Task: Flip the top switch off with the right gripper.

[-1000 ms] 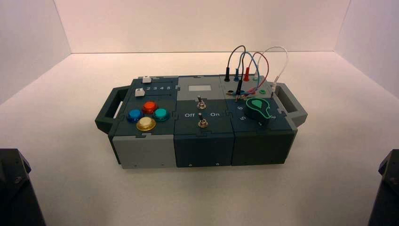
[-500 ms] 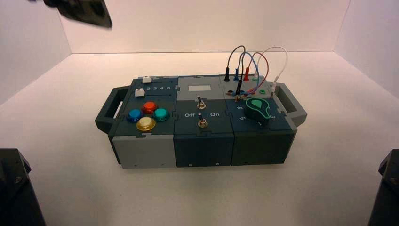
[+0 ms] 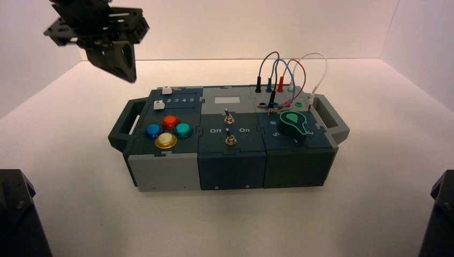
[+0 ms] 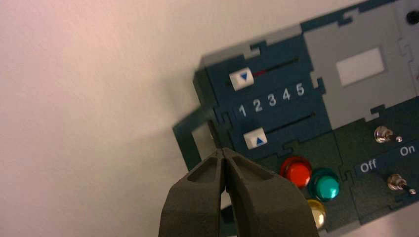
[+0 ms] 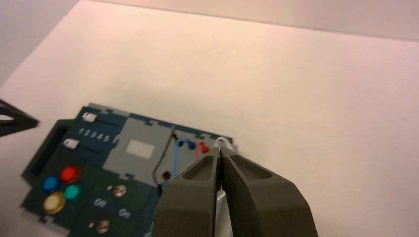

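The top switch (image 3: 227,114) is a small silvery toggle on the box's dark middle panel, just below the grey display, above the "Off"/"On" lettering. It shows in the left wrist view (image 4: 381,134), its stick leaning to the "On" side, and in the right wrist view (image 5: 119,190). My right gripper (image 5: 221,150) is shut and empty, high above the box's wire end, far from the switch; it is out of the high view. My left gripper (image 3: 130,79) is shut and empty, hanging above the box's far left corner, over the left handle (image 4: 197,143).
The twin lower toggle (image 3: 231,139) sits below the lettering. Coloured push buttons (image 3: 167,131) and two white sliders (image 4: 241,78) are on the box's left, a green knob (image 3: 293,124) and looped wires (image 3: 284,69) on its right. White walls enclose the table.
My left gripper has come down into the high view from the top left corner and moved right, towards the box's far left corner. The box and switches have not changed.
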Controlling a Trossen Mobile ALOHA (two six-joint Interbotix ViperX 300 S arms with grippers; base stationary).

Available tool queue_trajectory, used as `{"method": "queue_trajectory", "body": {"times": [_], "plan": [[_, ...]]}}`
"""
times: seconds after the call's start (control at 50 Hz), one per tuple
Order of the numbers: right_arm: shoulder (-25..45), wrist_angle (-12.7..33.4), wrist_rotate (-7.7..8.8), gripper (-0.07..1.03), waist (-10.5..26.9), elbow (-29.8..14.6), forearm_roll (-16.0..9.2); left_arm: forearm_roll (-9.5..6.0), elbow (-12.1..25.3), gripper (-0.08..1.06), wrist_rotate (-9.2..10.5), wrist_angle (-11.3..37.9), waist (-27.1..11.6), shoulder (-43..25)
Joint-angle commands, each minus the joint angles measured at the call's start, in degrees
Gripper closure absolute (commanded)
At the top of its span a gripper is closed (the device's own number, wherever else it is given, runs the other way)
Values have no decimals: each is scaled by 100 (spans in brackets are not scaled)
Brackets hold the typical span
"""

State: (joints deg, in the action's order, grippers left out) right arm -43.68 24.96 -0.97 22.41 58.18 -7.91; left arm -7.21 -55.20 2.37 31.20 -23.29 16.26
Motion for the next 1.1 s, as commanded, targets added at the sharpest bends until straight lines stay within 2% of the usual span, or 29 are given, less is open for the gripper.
{"method": "queue_trajectory", "body": {"times": [0.02, 0.08, 0.32, 0.38, 0.52, 0.72, 0.98, 1.1], "plan": [[88, 132, -26, 99, 255, -281, -220, -246, 158, 101, 53, 114, -9, -193], [176, 185, -18, 99, 343, -316, -308, -325, 167, 101, 97, 158, -9, -290], [633, 352, -18, 99, 668, -439, -360, -387, 88, 101, 185, 272, -9, -589], [773, 396, -35, 99, 861, -519, -404, -404, 44, 101, 229, 281, -9, -615], [1020, 413, -44, 99, 1116, -650, -580, -404, -62, 101, 281, 290, -9, -650], [1318, 404, -53, 99, 1222, -738, -826, -404, -105, 101, 290, 158, -9, -782], [1705, 387, -62, 99, 1538, -835, -1160, -396, 44, 101, 264, 62, -9, -1345], [2030, 378, -79, 99, 1819, -932, -1389, -387, 105, 101, 246, 44, -9, -1573]]}}
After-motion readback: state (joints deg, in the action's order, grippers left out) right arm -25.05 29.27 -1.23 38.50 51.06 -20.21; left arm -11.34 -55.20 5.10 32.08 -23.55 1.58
